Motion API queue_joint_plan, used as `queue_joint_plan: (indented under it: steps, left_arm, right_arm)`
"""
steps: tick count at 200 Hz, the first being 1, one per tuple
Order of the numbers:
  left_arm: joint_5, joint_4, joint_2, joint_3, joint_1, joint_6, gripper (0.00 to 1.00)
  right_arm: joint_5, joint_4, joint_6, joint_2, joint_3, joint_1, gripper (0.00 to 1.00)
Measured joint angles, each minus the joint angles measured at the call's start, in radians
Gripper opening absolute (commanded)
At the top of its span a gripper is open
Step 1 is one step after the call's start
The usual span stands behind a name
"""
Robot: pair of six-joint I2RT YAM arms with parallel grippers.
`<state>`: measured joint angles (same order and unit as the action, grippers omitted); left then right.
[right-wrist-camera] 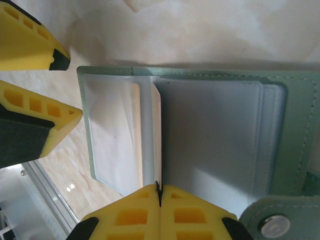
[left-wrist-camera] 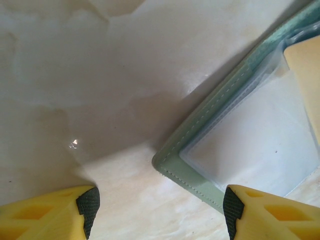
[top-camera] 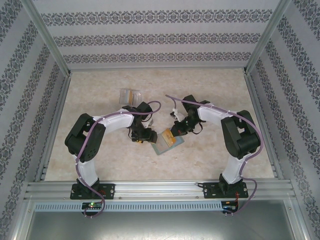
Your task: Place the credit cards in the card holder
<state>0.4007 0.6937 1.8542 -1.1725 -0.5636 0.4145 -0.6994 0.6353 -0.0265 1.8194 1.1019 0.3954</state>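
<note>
As right gripper (right-wrist-camera: 159, 192) pinches orange card (left-wrist-camera: 305, 75), left gripper (left-wrist-camera: 160, 207) gapes beside open sage-green holder (right-wrist-camera: 300, 130)

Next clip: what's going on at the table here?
The card holder lies open on the table. The right gripper is shut on what looks like the orange card, holding it on edge over the holder's clear sleeves. Whether its far edge has entered a pocket, I cannot tell. The left gripper is open, low at the holder's corner, not gripping it.
</note>
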Motion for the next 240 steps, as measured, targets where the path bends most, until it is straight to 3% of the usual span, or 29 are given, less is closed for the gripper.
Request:
queue_joint_plan:
  steps: [76,156,240]
  left_arm:
    - [-0.074,0.003,-0.022,0.023,0.008,-0.003,0.71]
    - [-0.137,-0.061,-0.122,0.149,0.014,0.001,0.64]
    - [-0.151,-0.175,-0.201,0.267,0.024,0.131,0.64]
  right_arm:
    - [-0.094,-0.107,-0.062,0.009,-0.063,0.032,0.00]
    - [-0.141,-0.241,-0.144,0.023,-0.125,0.041,0.00]
    - [-0.159,-0.309,-0.188,0.048,-0.127,0.055,0.00]
